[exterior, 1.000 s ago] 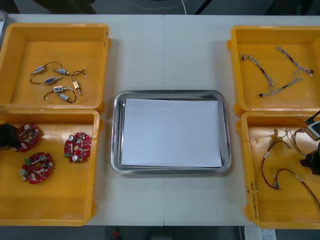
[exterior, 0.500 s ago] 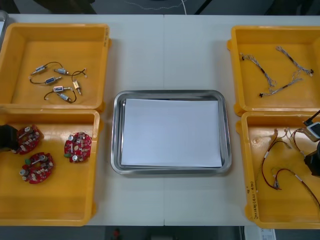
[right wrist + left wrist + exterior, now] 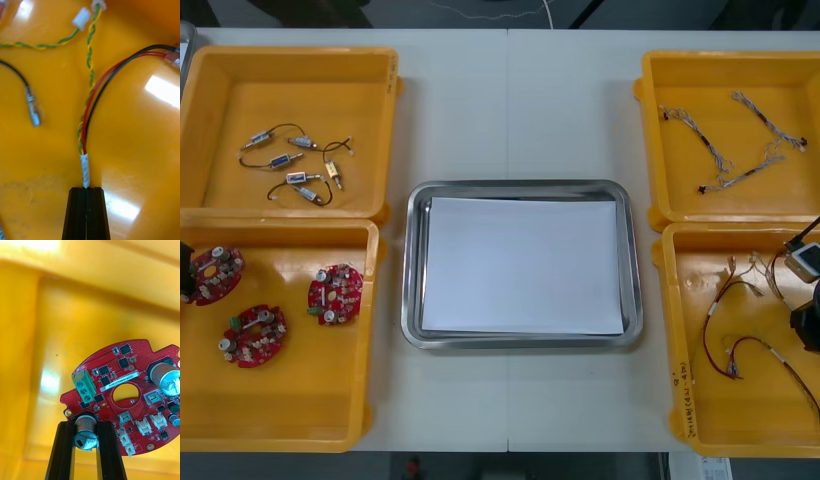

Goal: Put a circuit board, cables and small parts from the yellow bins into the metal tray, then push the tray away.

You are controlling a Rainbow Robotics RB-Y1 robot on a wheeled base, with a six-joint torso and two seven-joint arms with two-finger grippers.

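Left gripper clamps a circuit board by its capacitor; right gripper seemingly pinches a cable by its white sleeve. Light table, seamed down the middle; dark room beyond.

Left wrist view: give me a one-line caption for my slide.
Left gripper shut on a silver cylinder at the edge of a round red circuit board, inside a yellow bin.
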